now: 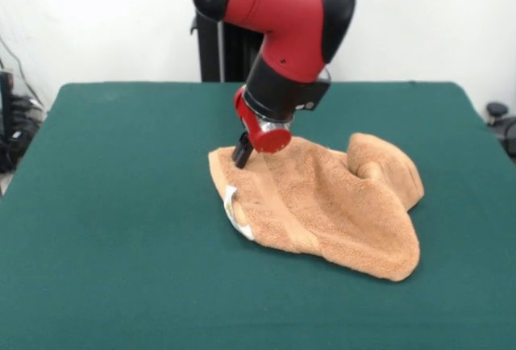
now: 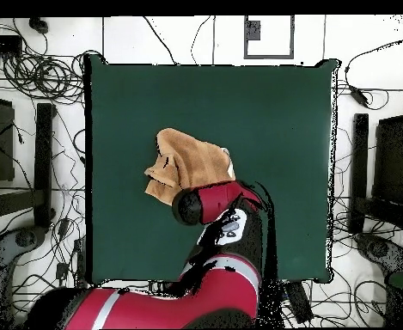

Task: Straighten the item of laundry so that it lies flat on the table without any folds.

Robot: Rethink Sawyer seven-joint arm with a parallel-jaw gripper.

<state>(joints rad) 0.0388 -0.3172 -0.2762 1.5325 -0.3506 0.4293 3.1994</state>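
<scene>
The orange-tan towel lies rumpled on the green table, right of centre. A raised fold humps up at its right end. A flat woven band runs across its left part, and a white tag sits at its left edge. My gripper points down at the towel's far left corner, with its tip touching the cloth. In the overhead view the towel lies left of the table's centre. There my red arm covers the towel's near edge and hides the gripper.
The table's green cloth extends well beyond the towel on every side. Off the table, cables and dark equipment line the floor at both sides in the overhead view. The robot's pedestal stands at the table's far edge.
</scene>
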